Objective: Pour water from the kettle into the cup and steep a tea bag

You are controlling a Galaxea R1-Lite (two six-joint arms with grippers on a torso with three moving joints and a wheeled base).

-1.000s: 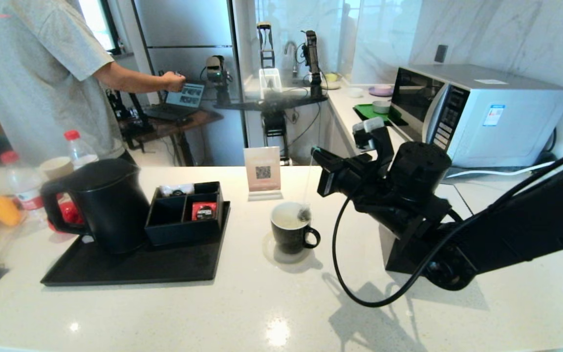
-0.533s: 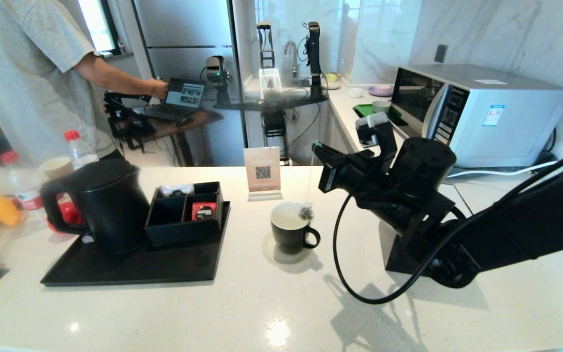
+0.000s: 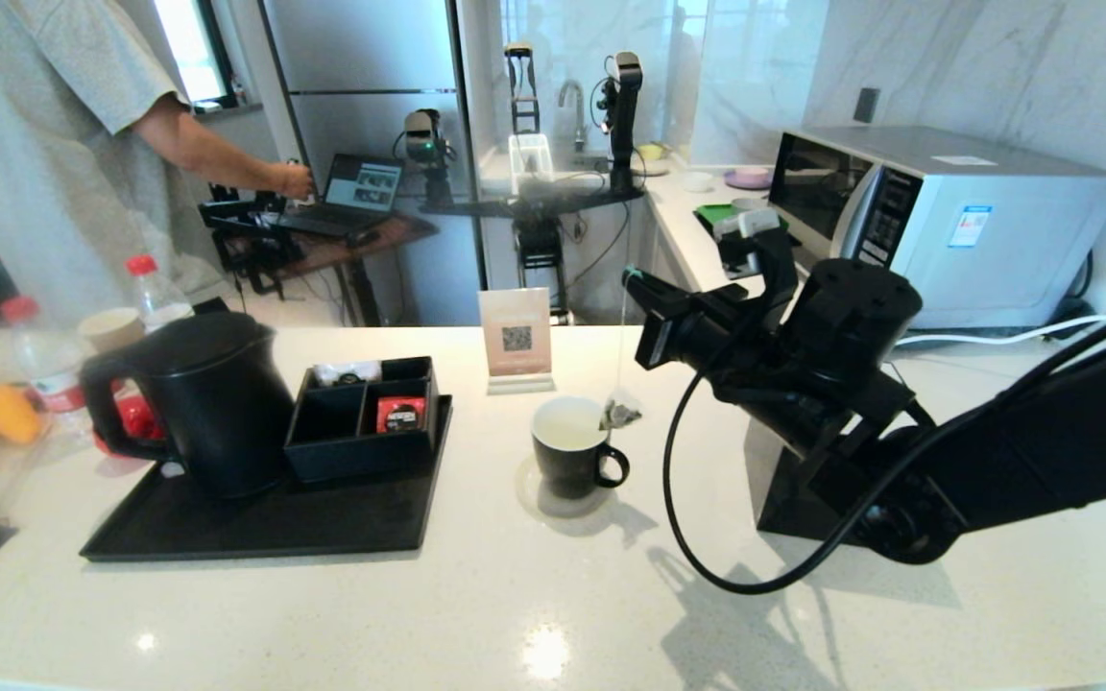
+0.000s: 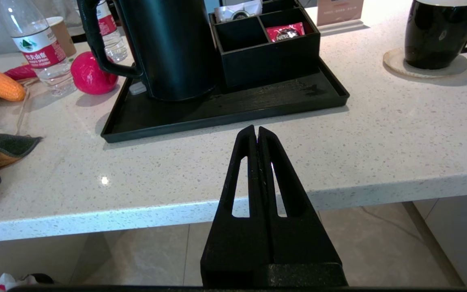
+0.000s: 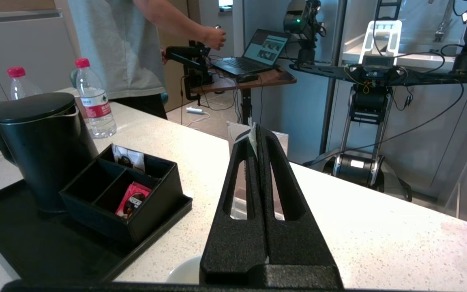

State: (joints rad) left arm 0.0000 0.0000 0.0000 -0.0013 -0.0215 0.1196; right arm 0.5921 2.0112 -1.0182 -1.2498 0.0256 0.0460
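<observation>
The black cup (image 3: 567, 459), white inside, stands on a round coaster mid-counter; it also shows in the left wrist view (image 4: 440, 36). My right gripper (image 3: 628, 279) is above and just right of it, shut on the white tag (image 5: 253, 138) of the tea bag. The tea bag (image 3: 620, 414) dangles on its thin string just over the cup's right rim. The matte-black kettle (image 3: 212, 403) stands upright on the black tray (image 3: 255, 523), lid closed. My left gripper (image 4: 256, 130) is shut and empty, low at the counter's front edge, out of the head view.
A black compartment box (image 3: 366, 417) with sachets sits on the tray beside the kettle. A QR sign (image 3: 516, 338) stands behind the cup. A black square box (image 3: 783, 499) lies under my right arm, and a microwave (image 3: 937, 221) stands far right. Bottles (image 3: 44, 360) and a person (image 3: 54, 144) are at the left.
My right gripper has risen and shifted right, lifting the tea bag from inside the cup to just over its right rim. The person's arm has moved left.
</observation>
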